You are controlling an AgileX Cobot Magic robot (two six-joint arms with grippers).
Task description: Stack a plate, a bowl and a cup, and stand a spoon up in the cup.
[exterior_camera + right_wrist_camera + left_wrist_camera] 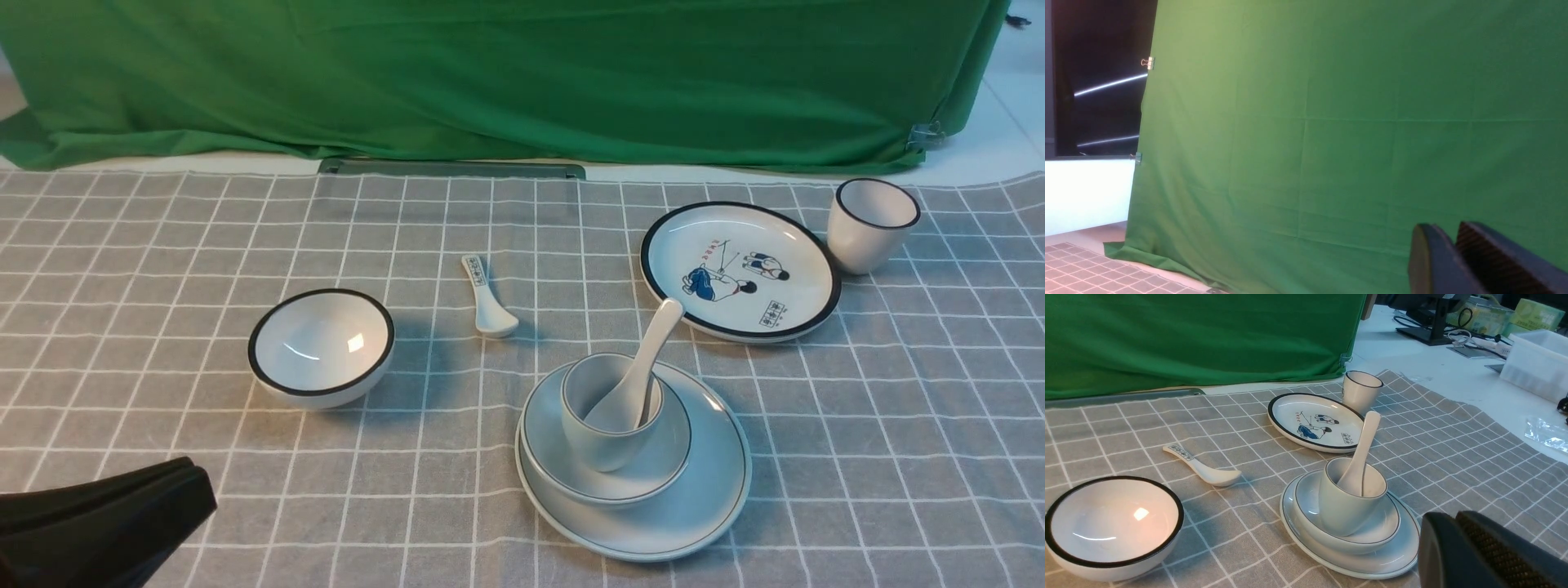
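The plain plate [714, 498] lies on the checked cloth [898, 457], carrying the 3 other pieces: the thin-rimmed bowl [665, 469] sits toward its left side, the pale cup [600, 445] stands in that bowl, and the plain spoon [657, 335] leans in the cup, handle up. Left of the plate is the black-rimmed bowl [321, 343]; beyond it are the small spoon [490, 306] and, farther right, the cartoon plate [735, 269]. The left claw [1455, 516] is closed, empty; the right claw [1448, 228] is slightly parted, holding nothing.
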